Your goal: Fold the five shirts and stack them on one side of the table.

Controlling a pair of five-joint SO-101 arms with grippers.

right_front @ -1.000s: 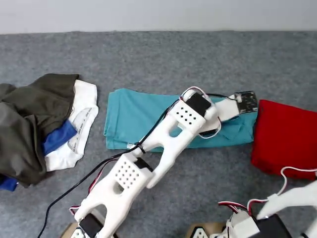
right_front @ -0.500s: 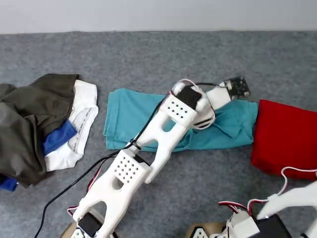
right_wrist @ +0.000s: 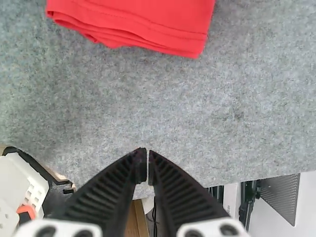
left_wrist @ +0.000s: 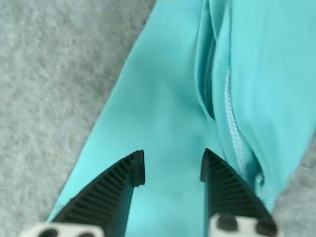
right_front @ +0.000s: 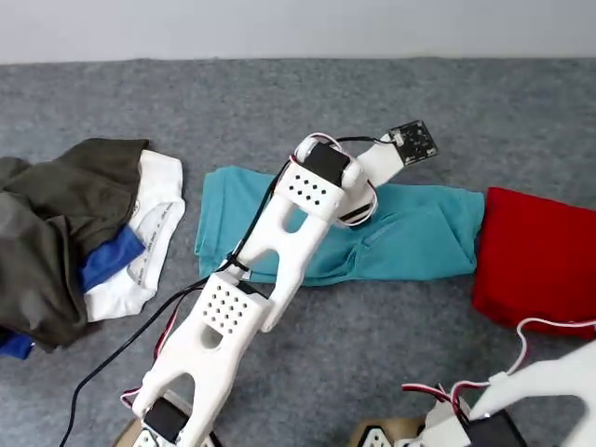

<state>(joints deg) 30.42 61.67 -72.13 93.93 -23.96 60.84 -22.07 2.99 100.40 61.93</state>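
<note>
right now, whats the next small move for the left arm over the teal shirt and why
Probably lower the left gripper and close on the teal shirt near its edge. Its jaws stand open above flat teal fabric, holding nothing, and the shirt lies as a long strip, not yet folded across, beside the folded red shirt.

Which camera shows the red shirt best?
The high view: the red shirt lies folded beside the teal shirt. The right wrist view catches its folded edge; the left wrist view faces the teal shirt.
</note>
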